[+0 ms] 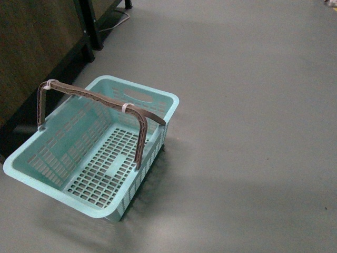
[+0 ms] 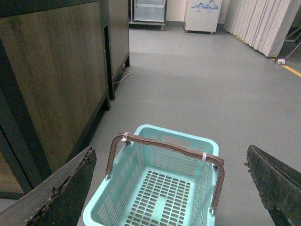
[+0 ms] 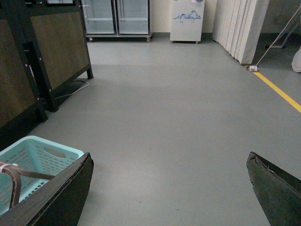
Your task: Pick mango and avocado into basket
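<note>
Grey floor (image 1: 253, 105) beside dark cabinets (image 2: 51, 70) holds the empty turquoise basket (image 1: 118, 89). Left gripper (image 2: 169, 157) and right gripper (image 3: 169, 160) hover with jaws spread, holding nothing. Mango and avocado are out of view; finding them likely comes first.

Left gripper (image 2: 170, 155) jaws spread wide (dark, scuffed), right gripper (image 3: 169, 159) jaws equally wide apart

The front view looks steeply down from close by, with the basket (image 1: 68, 139) at 8 o'clock. Both wrist views face forward over the floor (image 3: 178, 117) and share that basket.
</note>
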Robot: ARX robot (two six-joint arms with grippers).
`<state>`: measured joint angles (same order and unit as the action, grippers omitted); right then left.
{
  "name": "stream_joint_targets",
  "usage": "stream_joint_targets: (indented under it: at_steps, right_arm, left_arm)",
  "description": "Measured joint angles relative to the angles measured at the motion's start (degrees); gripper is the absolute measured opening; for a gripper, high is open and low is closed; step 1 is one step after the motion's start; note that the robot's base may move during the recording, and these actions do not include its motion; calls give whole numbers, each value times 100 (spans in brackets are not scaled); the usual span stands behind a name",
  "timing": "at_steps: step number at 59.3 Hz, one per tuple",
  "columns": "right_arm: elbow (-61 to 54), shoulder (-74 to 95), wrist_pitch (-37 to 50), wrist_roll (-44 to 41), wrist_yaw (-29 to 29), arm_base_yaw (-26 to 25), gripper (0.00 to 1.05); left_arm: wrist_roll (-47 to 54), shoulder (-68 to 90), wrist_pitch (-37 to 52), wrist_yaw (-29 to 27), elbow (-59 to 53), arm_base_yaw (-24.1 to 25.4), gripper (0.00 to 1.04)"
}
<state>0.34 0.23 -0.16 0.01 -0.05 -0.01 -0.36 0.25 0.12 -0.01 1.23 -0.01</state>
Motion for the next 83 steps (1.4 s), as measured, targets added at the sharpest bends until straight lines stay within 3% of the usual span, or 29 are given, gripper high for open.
stream_joint_targets:
  at_steps: [29, 33, 37, 43, 49, 54, 63, 83]
  right_arm:
    - [0, 0, 0, 0, 0, 0, 97]
    - [0, 0, 0, 0, 0, 0, 97]
    - [0, 2, 0, 0, 0, 0, 97]
    - [0, 0, 0, 0, 2, 0, 97]
    - [0, 0, 0, 0, 2, 0, 97]
    - [0, 0, 0, 0, 0, 0, 97]
    - [0, 0, 0, 0, 2, 0, 97]
    - [0, 0, 0, 0, 0, 0, 97]
  left_arm:
    - [-74, 59, -83, -111, 24, -42, 97]
    - [-1161, 887, -1355, -1128, 588, -374, 97]
    - [-2769, 1987, -1834, -1276, 1027, -363, 97]
    - [-4404, 3230, -896, -669, 1314, 160, 97]
    - [-5270, 4640, 326, -33, 1589, 743, 97]
    - [-5735, 5810, 1172, 181, 1845, 909, 97]
    - [-6299, 7967, 2299, 330, 2555, 822, 97]
    - [-6951, 11440, 2378, 363, 4787, 223, 97]
